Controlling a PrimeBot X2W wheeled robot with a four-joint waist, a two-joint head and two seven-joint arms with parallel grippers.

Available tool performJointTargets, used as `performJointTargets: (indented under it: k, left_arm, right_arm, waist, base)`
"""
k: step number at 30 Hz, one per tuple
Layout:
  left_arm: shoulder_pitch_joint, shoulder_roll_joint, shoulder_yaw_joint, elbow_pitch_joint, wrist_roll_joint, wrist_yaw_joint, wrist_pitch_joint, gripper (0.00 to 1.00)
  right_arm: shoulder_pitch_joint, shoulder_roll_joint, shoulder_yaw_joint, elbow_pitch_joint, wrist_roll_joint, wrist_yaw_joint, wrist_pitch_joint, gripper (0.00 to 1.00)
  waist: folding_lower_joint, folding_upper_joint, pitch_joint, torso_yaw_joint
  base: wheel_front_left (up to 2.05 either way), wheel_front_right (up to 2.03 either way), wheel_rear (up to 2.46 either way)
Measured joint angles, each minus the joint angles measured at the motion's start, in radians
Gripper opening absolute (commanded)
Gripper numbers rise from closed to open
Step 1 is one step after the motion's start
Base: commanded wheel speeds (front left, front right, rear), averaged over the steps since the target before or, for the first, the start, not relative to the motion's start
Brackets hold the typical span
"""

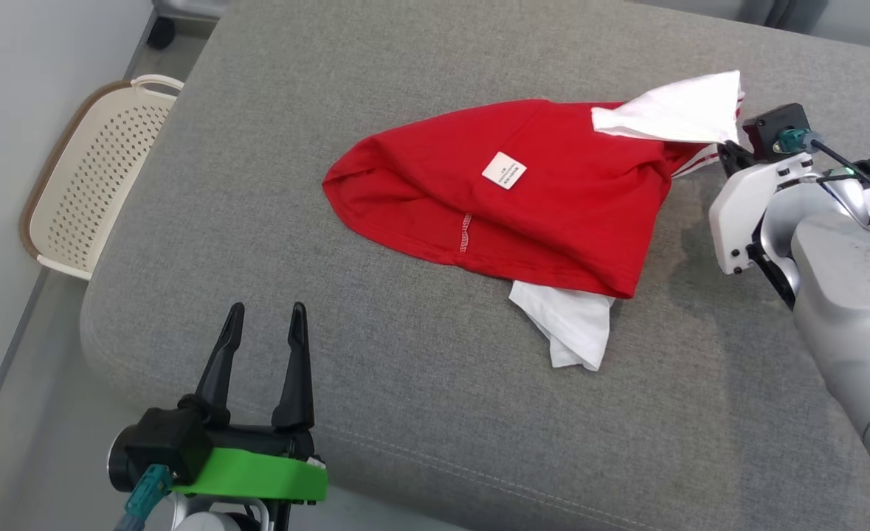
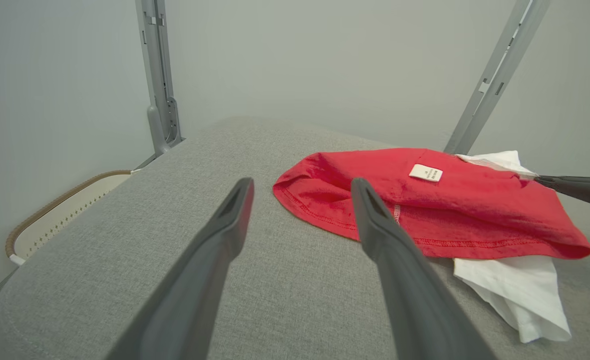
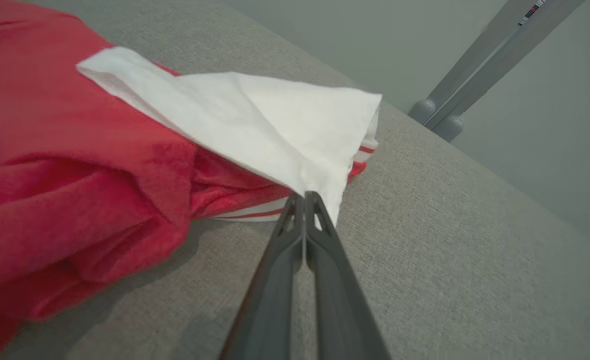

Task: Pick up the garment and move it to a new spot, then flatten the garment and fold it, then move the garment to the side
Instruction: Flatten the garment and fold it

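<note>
Grey fabric surface (image 1: 405, 413), pale walls (image 1: 29, 59).
Cream basket (image 1: 88, 184) on the floor (image 1: 29, 383) at its left; grey poles (image 2: 159, 75) behind.

Cream perforated basket (image 1: 91, 177) — beside the grey cushion (image 1: 420, 413)

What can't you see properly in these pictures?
- Label writing: too small, head and left wrist views.
- Basket: head view, partly hidden behind the sofa.
- Shirt front: bunched up, its own folds hide it.
- Right gripper tips: head view, behind the shirt's white flap.
</note>
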Motion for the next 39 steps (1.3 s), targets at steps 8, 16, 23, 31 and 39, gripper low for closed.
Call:
performJointTargets:
  k: [8, 16, 23, 31, 39]
  left_arm:
    - [0.012, 0.0, 0.01, 0.014, -0.003, 0.004, 0.0, 1.0]
    - [0.036, -0.001, 0.031, 0.015, 0.004, 0.005, 0.0, 1.0]
    - [0.043, -0.001, 0.021, 0.019, 0.004, 0.005, 0.0, 1.0]
    - [0.044, -0.001, 0.019, 0.029, 0.012, 0.005, 0.0, 1.0]
    - [0.044, 0.003, 0.018, 0.051, 0.022, -0.001, 0.0, 1.0]
  right_arm:
    - [0.051, -0.046, -0.079, 0.02, -0.042, 0.001, -0.058, 0.0]
    - [0.151, -0.123, -0.24, -0.065, -0.098, 0.0, -0.058, 0.0]
    - [0.33, -0.12, -0.383, -0.225, -0.145, 0.001, 0.047, 0.0]
    - [0.6, -0.044, -0.522, -0.476, -0.189, 0.001, 0.184, 0.0]
    - [0.779, 0.036, -0.525, -0.684, -0.205, 0.0, 0.244, 1.0]
  waist:
    - [0.0, 0.0, -0.051, -0.037]
    - [0.0, 0.0, -0.093, -0.122]
    - [0.0, 0.0, -0.127, -0.179]
    - [0.0, 0.0, -0.155, -0.217]
    - [0.0, 0.0, -0.173, -0.231]
  base:
    - [0.0, 0.0, 0.0]
    - [0.0, 0.0, 0.0]
    - [0.0, 0.0, 0.0]
    - [0.0, 0.0, 0.0]
    - [0.0, 0.0, 0.0]
